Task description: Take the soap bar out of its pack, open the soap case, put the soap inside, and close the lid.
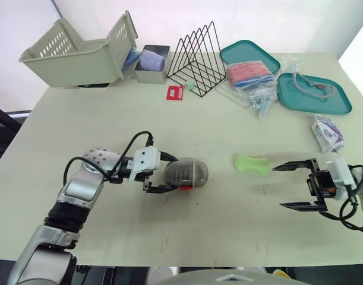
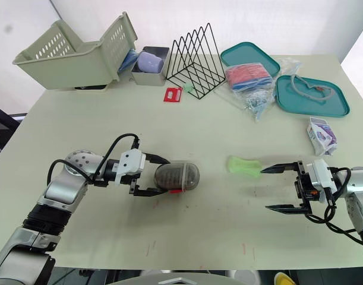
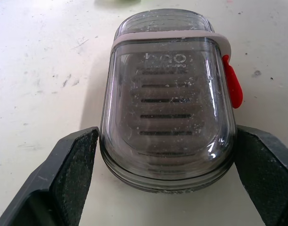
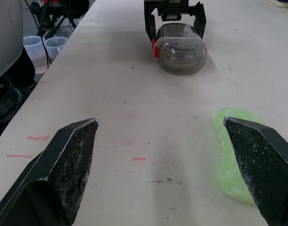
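Clamps the left gripper [image 1: 174,174] on the closed smoky soap case [image 1: 187,173] left of centre, holds the right gripper [image 1: 278,187] wide open at lower right beside the bare green soap bar [image 1: 251,164], seemingly at the opening step, needing the red latch [image 3: 231,87] freed next.

The silver-and-black left arm [image 1: 80,190] bends at the elbow and lies low, its forearm and white wrist block reaching toward the robot's right. Its black two-fingered left gripper [image 1: 175,174] is level, with both finger pads [image 3: 78,169] pressed against opposite sides of the smoky translucent plastic soap case [image 3: 167,108]. The silver right arm [image 2: 360,190] comes in from the right with its cabled wrist turned inward, and the black two-fingered right gripper [image 1: 277,187] points toward the robot's left, fingers [image 4: 68,165] spread wide apart and holding nothing.
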You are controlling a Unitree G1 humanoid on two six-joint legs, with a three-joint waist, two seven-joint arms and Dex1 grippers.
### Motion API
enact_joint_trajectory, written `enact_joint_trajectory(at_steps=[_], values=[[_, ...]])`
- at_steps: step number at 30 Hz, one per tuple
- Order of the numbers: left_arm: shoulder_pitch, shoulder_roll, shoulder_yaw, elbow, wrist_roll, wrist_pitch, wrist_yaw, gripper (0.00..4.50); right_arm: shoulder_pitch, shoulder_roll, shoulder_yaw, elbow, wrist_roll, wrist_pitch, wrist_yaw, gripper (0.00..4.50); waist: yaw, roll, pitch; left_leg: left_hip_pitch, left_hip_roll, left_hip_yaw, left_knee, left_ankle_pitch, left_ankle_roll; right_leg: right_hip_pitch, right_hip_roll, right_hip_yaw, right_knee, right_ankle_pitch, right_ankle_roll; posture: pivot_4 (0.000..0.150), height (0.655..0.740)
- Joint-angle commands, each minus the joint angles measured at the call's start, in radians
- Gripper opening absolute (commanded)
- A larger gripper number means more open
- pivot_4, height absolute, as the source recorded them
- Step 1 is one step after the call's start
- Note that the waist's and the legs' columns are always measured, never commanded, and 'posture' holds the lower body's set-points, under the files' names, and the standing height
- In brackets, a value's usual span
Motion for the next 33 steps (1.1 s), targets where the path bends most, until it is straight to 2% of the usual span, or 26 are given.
enact_joint_trajectory(at_steps=[1, 3, 6, 18, 22, 27, 33], values=[[-0.013, 0.002, 0.003, -0.008, -0.005, -0.017, -0.011, 4.50, -0.006, 0.004, -0.038, -0.009, 0.003, 0.003, 0.005, 4.46, 0.000, 0.000, 0.000, 0.000, 0.000, 0.000, 0.000, 0.000, 0.000, 0.000, 0.000, 0.000, 0.000, 0.000, 0.000, 0.150, 0.7400], [-0.016, 0.001, 0.002, -0.005, -0.010, -0.015, -0.018, 4.50, -0.003, 0.005, -0.040, -0.010, 0.001, 0.004, 0.005, 4.46, 0.000, 0.000, 0.000, 0.000, 0.000, 0.000, 0.000, 0.000, 0.000, 0.000, 0.000, 0.000, 0.000, 0.000, 0.000, 0.150, 0.7400], [-0.024, -0.004, 0.005, 0.002, -0.017, -0.015, -0.027, 3.78, -0.002, 0.007, -0.042, -0.010, -0.002, 0.005, 0.005, 4.50, 0.000, 0.000, 0.000, 0.000, 0.000, 0.000, 0.000, 0.000, 0.000, 0.000, 0.000, 0.000, 0.000, 0.000, 0.000, 0.150, 0.7400], [-0.027, -0.020, 0.025, 0.006, -0.018, -0.040, -0.021, 3.78, -0.007, 0.009, -0.054, -0.038, -0.006, 0.059, 0.002, 4.50, 0.000, 0.000, 0.000, 0.000, 0.000, 0.000, 0.000, 0.000, 0.000, 0.000, 0.000, 0.000, 0.000, 0.000, 0.000, 0.150, 0.7400], [-0.028, -0.041, 0.044, -0.010, -0.021, -0.076, 0.019, 3.78, -0.050, -0.040, -0.055, -0.126, 0.018, 0.277, -0.058, 4.50, 0.000, 0.000, 0.000, 0.000, 0.000, 0.000, 0.000, 0.000, 0.000, 0.000, 0.000, 0.000, 0.000, 0.000, 0.000, 0.150, 0.7400], [-0.016, -0.094, 0.058, -0.100, -0.028, -0.103, 0.107, 3.78, -0.151, -0.103, -0.046, -0.302, 0.175, 0.794, -0.269, 4.50, 0.000, 0.001, 0.000, 0.000, 0.000, -0.001, 0.000, 0.000, 0.000, 0.000, 0.000, 0.000, 0.001, 0.000, 0.000, 0.150, 0.7400], [0.008, -0.161, 0.042, -0.221, -0.010, -0.116, 0.207, 3.78, -0.308, -0.037, -0.038, -0.363, 0.346, 1.283, -0.574, 4.50, 0.003, 0.000, 0.000, -0.001, 0.000, -0.002, 0.001, 0.000, 0.000, 0.000, 0.000, -0.001, 0.000, 0.000, 0.000, 0.150, 0.7400]])
